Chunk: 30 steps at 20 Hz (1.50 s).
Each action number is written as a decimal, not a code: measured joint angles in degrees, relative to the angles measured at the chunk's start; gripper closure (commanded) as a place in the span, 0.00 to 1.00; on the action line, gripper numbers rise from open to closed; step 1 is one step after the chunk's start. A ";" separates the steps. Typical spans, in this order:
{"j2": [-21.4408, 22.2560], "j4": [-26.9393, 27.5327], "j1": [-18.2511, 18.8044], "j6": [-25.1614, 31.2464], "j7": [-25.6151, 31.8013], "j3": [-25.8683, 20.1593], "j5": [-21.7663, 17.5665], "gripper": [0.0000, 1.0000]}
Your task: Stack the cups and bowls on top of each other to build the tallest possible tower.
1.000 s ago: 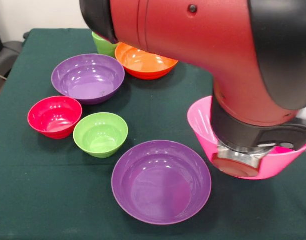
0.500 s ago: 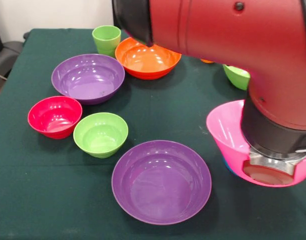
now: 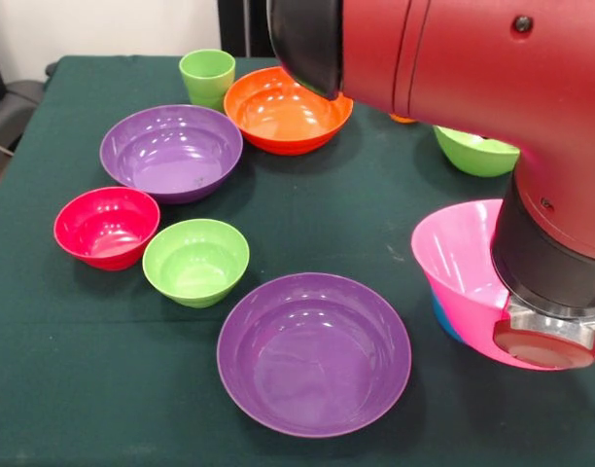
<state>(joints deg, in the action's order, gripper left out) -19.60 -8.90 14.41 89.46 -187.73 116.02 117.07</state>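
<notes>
The huge pink bowl (image 3: 458, 258) is at the right, partly covered by my red and black arm (image 3: 531, 117). A sliver of the small blue bowl (image 3: 443, 319) shows under its near left side. My gripper is below the arm's wrist, at the pink bowl's near rim. One purple bowl (image 3: 314, 352) sits at the near middle, another (image 3: 171, 151) at the far left. The small red bowl (image 3: 107, 226) and small lime green bowl (image 3: 195, 261) sit side by side at the left. The light green cup (image 3: 207, 76) and large orange bowl (image 3: 288, 115) stand at the far edge.
A large lime green bowl (image 3: 477, 151) sits at the far right, half behind the arm. A bit of orange (image 3: 402, 119) shows beside it, perhaps the orange cup. The dark green cloth (image 3: 375, 214) covers the table.
The arm has swung to the picture's right and the pink bowl has moved right with it. More of the green cup, the large lime bowl and the blue sliver has come into view.
</notes>
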 measured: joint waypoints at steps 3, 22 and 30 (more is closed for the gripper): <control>-0.14 0.01 0.00 0.00 0.00 0.41 0.00 1.00; -1.07 -3.67 -4.33 0.00 0.00 -6.08 -7.92 1.00; -1.04 -9.80 -10.60 0.00 0.00 -13.16 -17.40 1.00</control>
<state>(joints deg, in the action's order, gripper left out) -20.63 -18.69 3.81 89.46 -187.73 102.86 99.67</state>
